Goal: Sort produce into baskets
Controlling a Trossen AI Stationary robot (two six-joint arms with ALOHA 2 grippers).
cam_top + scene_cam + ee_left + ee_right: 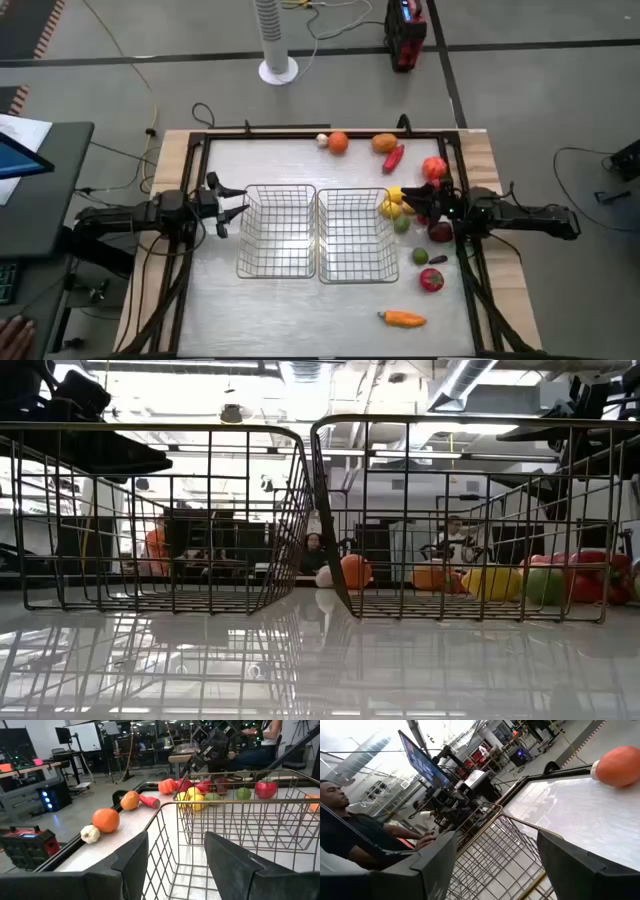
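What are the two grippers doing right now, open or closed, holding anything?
Left gripper: open, holding nothing, at the left basket's outer edge.
Right gripper: open, holding nothing, over the produce beside the right basket.

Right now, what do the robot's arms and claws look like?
Both arms are dark and jointed, with thin black cables running along them. The left claw has two dark fingers, flat, broad and wedge-shaped. The right claw looks the same.
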